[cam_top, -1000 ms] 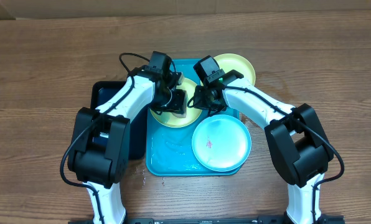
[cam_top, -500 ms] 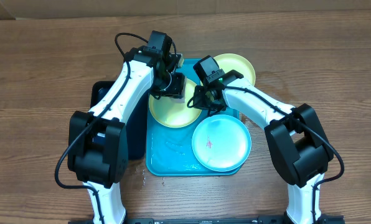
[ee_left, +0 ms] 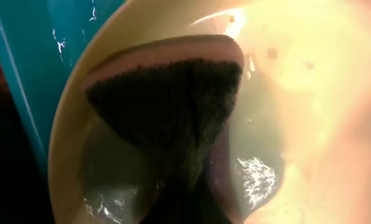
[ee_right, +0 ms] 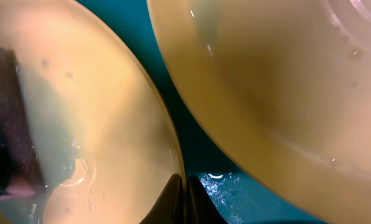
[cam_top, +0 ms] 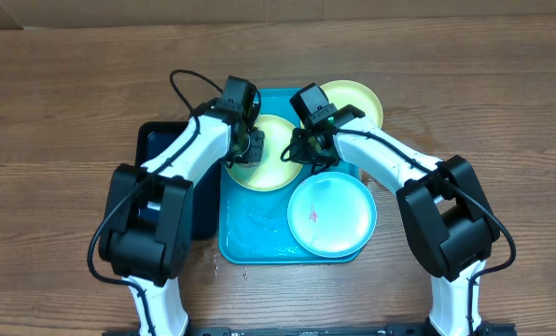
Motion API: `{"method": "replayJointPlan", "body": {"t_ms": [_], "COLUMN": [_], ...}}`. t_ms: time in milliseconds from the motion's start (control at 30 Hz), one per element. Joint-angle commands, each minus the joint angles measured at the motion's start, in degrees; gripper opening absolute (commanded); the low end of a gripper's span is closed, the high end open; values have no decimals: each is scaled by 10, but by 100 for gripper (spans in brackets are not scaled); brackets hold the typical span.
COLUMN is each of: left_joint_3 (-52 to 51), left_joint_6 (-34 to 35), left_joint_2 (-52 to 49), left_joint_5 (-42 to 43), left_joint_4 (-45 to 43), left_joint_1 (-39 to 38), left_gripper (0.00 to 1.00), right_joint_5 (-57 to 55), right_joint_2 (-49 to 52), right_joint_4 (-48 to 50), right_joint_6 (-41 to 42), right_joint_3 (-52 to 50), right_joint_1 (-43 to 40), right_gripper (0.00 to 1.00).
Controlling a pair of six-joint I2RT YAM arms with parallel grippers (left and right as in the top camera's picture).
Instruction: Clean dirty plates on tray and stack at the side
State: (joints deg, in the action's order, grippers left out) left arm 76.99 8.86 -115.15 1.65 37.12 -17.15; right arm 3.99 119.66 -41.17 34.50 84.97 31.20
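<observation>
On the turquoise tray (cam_top: 250, 229) lies a lime-green plate (cam_top: 276, 161), wet inside. My left gripper (cam_top: 245, 147) is shut on a dark sponge (ee_left: 173, 106) with a pink back, pressed flat on that plate's (ee_left: 310, 93) left side. My right gripper (cam_top: 302, 149) is shut on the same plate's right rim, and its thin fingertips (ee_right: 173, 196) pinch the edge of the plate (ee_right: 98, 124). A second green plate (cam_top: 354, 101) sits behind it, overhanging the tray's far right corner. A light-blue plate (cam_top: 332, 213) with a small red smear lies at the tray's front right.
A dark navy tray (cam_top: 161, 154) lies left of the turquoise one, under my left arm. Water glistens on the turquoise tray floor (ee_right: 235, 193). Bare wooden table (cam_top: 63, 140) surrounds both trays.
My left gripper carried the sponge toward the back of the green plate, then back toward its left middle. The right gripper and all plates stayed put.
</observation>
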Motion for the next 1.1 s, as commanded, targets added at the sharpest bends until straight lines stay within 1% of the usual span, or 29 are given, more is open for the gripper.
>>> {"method": "replayJointPlan", "body": {"t_ms": [0, 167, 233, 267, 433, 500, 633, 767, 833, 1067], "left_joint_3": [-41, -39, -33, -27, 46, 64, 74, 61, 50, 19], "left_joint_6": [12, 3, 3, 3, 4, 3, 3, 9, 16, 21], "left_joint_2": [-8, -8, -8, -7, 19, 32, 53, 47, 42, -11], "left_joint_5": [63, 222, 276, 283, 209, 189, 108, 30, 9, 9], "left_joint_4": [-11, -43, -56, -54, 34, 57, 96, 100, 92, 66], "left_joint_1": [2, 3, 3, 3, 7, 7, 7, 6, 6, 6], "left_gripper": [4, 4, 4, 4, 4, 4, 4, 4, 4, 4], "right_joint_5": [6, 6, 6, 6, 6, 6, 6, 6, 6, 6], "right_joint_2": [0, 0, 0, 0, 0, 0, 0, 0, 0, 0], "right_joint_4": [5, 5, 4, 4, 2, 2, 4, 3, 3, 3], "right_joint_6": [-2, -2, -2, -2, -2, -2, -2, -2, -2, -2], "right_joint_3": [9, 9, 9, 9, 9, 9, 9, 9, 9, 9], "right_joint_1": [7, 7, 7, 7, 7, 7, 7, 7, 7, 7], "right_gripper": [4, 4, 4, 4, 4, 4, 4, 4, 4, 4]}}
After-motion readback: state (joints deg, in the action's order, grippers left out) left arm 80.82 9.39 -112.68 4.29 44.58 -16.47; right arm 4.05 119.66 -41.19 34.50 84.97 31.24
